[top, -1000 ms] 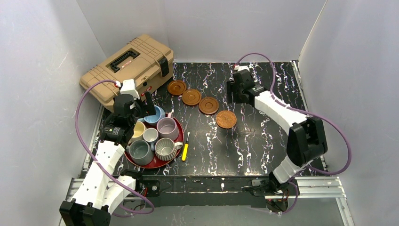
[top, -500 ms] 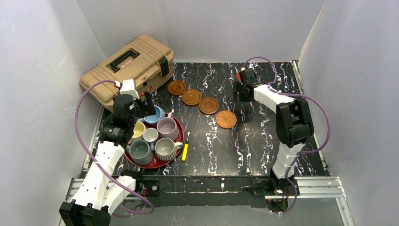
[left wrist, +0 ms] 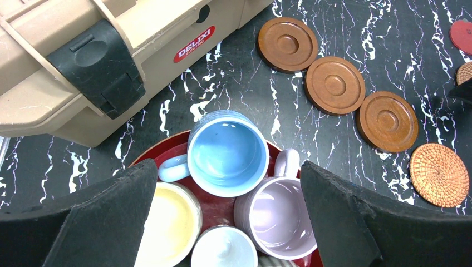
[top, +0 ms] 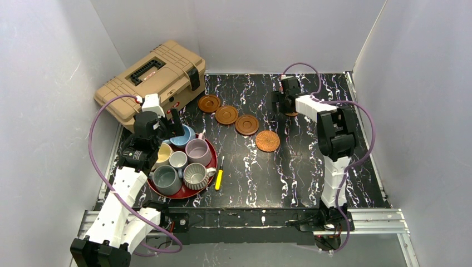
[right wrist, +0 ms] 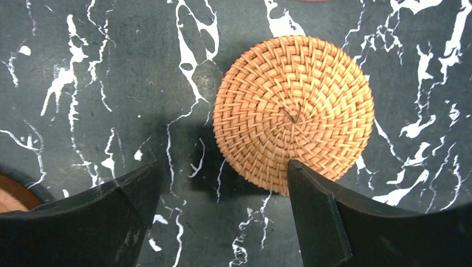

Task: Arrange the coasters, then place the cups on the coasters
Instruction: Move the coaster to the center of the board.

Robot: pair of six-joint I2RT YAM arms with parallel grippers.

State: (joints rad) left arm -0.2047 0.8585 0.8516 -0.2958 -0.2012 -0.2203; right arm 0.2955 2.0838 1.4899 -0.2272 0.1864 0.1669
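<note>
**Top view.** The right arm runs from its base toward the far side of the table (top: 311, 167), then bends left at the elbow. The right gripper (top: 285, 103) points down over the far woven coaster (top: 292, 114), which is mostly hidden beneath it. Three wooden coasters (top: 227, 115) lie in a diagonal row, with the near woven coaster (top: 268, 141) at the end of the line. The left arm bends over the red tray (top: 183, 193), and the left gripper (top: 171, 125) hovers above the mugs (top: 181, 161).

**Left wrist view.** The jaws are spread wide and empty. The light blue mug (left wrist: 225, 151) sits directly below them, with the mauve mug (left wrist: 276, 217) just beside it. The red coaster (left wrist: 462, 34) lies at the far right, out of the row.

**Right wrist view.** The jaws are apart and hold nothing. The far woven coaster lies flat on the table, off-centre toward the right finger (right wrist: 317, 217).

- **Step in hand (judgement):** picking up this disc to extend the row.
- **How to do it well:** shift toward that finger to centre the disc, lower until the tips meet the table, then close across the full width.
- **Risk:** pinched at the rim, a flat woven disc may slip or tip.
</note>
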